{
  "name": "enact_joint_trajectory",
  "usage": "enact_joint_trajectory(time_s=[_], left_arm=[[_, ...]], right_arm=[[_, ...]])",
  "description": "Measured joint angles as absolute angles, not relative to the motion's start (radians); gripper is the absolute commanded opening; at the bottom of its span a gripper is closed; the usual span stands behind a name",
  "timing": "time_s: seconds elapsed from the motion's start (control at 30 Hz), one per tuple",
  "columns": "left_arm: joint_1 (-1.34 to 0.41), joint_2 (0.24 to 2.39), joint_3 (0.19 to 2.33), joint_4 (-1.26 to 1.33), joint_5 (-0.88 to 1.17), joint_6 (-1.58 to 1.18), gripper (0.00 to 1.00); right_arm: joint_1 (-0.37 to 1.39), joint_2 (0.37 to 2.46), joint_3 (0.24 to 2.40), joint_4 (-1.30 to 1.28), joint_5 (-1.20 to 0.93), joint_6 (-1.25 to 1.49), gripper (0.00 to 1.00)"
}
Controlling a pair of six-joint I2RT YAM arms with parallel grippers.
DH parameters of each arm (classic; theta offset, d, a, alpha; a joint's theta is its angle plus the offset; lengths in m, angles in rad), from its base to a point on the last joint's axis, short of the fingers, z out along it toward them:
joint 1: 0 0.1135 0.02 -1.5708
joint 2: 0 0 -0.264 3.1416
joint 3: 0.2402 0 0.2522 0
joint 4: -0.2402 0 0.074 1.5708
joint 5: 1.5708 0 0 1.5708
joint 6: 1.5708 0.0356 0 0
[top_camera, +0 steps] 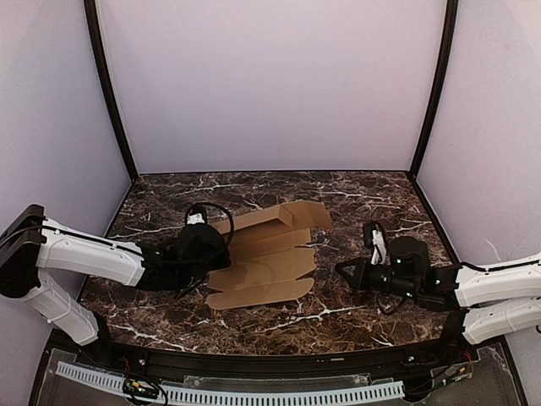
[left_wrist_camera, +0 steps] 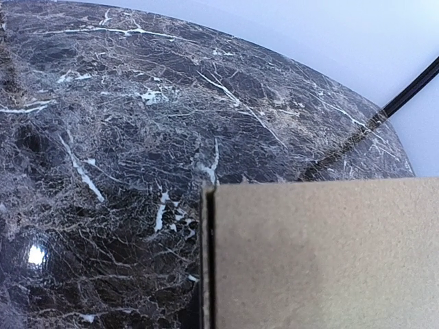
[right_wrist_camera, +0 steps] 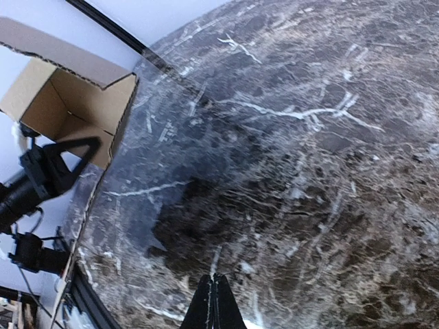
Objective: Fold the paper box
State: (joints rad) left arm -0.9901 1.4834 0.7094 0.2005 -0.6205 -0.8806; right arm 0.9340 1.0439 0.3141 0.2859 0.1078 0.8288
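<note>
The paper box (top_camera: 269, 254) is a tan cardboard sheet with flaps and scalloped tabs, lying mid-table with its far end partly raised. My left gripper (top_camera: 221, 246) is at its left edge, shut on the cardboard. In the left wrist view the paper box (left_wrist_camera: 322, 253) fills the lower right and hides my fingers. My right gripper (top_camera: 342, 269) hovers to the right of the box, apart from it, shut and holding nothing. Its closed fingertips (right_wrist_camera: 216, 279) point over bare marble. The right wrist view shows the box's open raised end (right_wrist_camera: 65, 103) at the upper left.
The dark marble table (top_camera: 363, 313) is ringed by white walls and black corner posts (top_camera: 108, 85). A white cable track (top_camera: 228, 394) runs along the near edge, below the arm bases.
</note>
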Motion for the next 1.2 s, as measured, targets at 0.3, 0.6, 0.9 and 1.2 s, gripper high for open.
enact_joint_trajectory(time_s=[0.3, 0.6, 0.9, 1.2], left_arm=[[-0.979, 1.365, 0.565, 0.350, -0.458, -0.944, 0.01], [-0.979, 1.348, 0.508, 0.491, -0.327, -0.993, 0.01], [-0.979, 1.357, 0.502, 0.569, -0.273, -1.015, 0.01], [-0.977, 1.368, 0.502, 0.603, -0.249, -1.025, 0.01]], right_arm=[[0.931, 1.070, 0.301, 0.631, 0.007, 0.896, 0.00], [0.928, 1.198, 0.328, 0.924, -0.138, 0.945, 0.00], [0.928, 1.290, 0.404, 1.079, -0.241, 0.976, 0.00], [0.928, 1.325, 0.430, 1.131, -0.295, 0.982, 0.00]])
